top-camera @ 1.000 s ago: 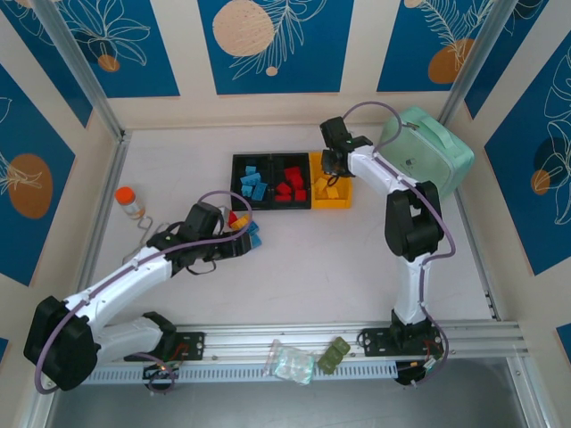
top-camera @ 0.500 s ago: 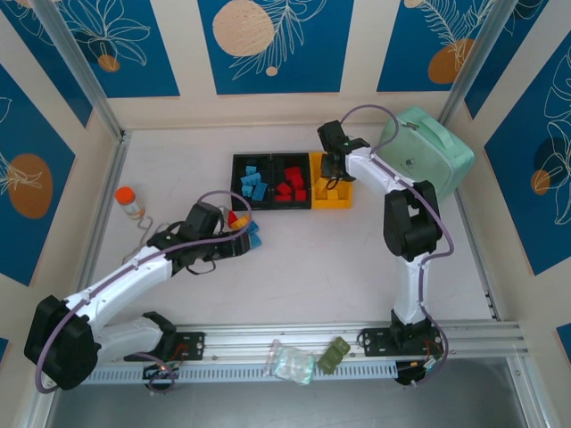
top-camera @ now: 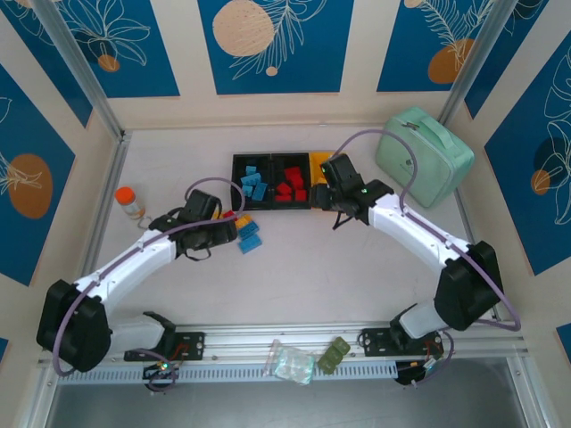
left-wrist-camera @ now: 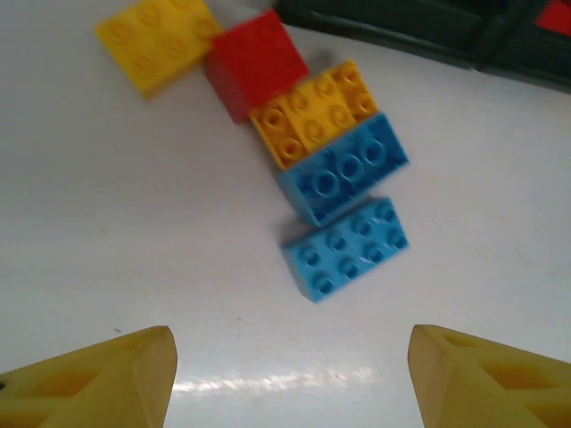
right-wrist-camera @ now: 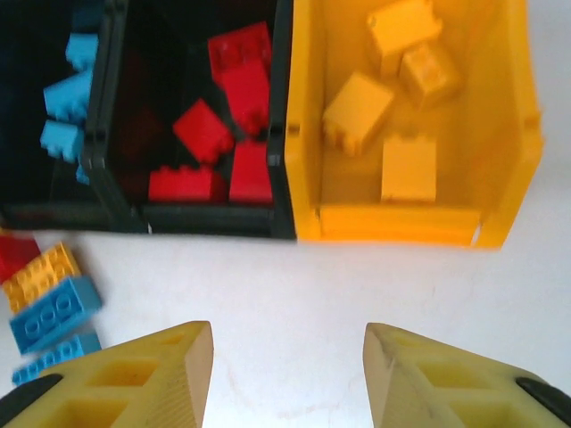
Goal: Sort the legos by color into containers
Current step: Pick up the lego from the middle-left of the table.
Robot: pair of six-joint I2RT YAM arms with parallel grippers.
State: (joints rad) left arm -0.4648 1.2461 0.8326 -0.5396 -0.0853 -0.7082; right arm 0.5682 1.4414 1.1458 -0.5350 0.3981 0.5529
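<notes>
Left claw (left-wrist-camera: 290, 346): fingers spread, nothing between them, over bare white bench (left-wrist-camera: 107, 232).

Unsorted plastic bricks lie just beyond it on the far side, in a close row. The light-blue brick (left-wrist-camera: 346, 250) is nearest, then the dark-blue brick (left-wrist-camera: 343, 169), orange brick (left-wrist-camera: 312, 111), red brick (left-wrist-camera: 254, 71) and yellow brick (left-wrist-camera: 153, 40).

Top view: the row sits just right of this claw, near of the left black plastic bin (top-camera: 252, 183).

The light-blue brick's long axis runs roughly along the finger-to-finger line, slightly tilted. Judgement: a wrist roll is needed to pinch its long sides.

Right claw (right-wrist-camera: 287, 339): spread, empty, by the near wall of the yellow plastic bin (right-wrist-camera: 393, 223). The left arm is nearer the row.
</notes>
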